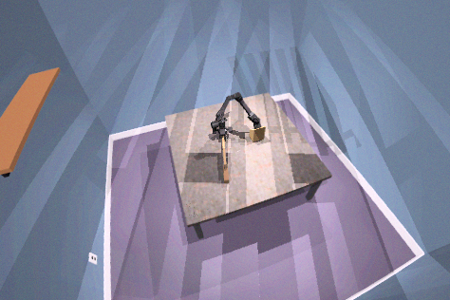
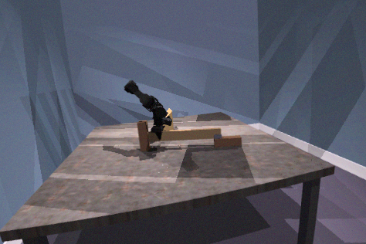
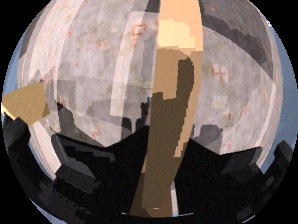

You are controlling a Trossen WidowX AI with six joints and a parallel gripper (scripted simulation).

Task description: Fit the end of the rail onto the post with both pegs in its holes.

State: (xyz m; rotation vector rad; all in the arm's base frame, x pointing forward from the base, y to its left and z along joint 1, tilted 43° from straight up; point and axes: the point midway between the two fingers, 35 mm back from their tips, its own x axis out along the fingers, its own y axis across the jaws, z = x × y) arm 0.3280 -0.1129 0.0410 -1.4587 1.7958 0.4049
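The rail [image 1: 225, 158] [image 2: 189, 134] [image 3: 177, 30] runs from beside the post [image 2: 143, 137] to the low footboard block [image 2: 232, 141]. It looks about level and clear of the table. Its far end sits at the grey bracket [image 2: 218, 137] on the block. My gripper [image 1: 222, 135] [image 2: 157, 135] [image 3: 158, 131] is shut on the rail near its post end. In the exterior view that end shows right beside the post, with little or no gap. The pegs and holes are not visible, so how far they are engaged cannot be told. The fingers hide part of that end.
A tan wooden block [image 1: 256, 134] [image 3: 27, 104] stands on the table [image 1: 304, 168] [image 2: 116, 177], off to one side of the rail and near the arm's base. The arm arches up from there to the rail. An orange shelf [image 1: 26, 114] is on the far-left wall.
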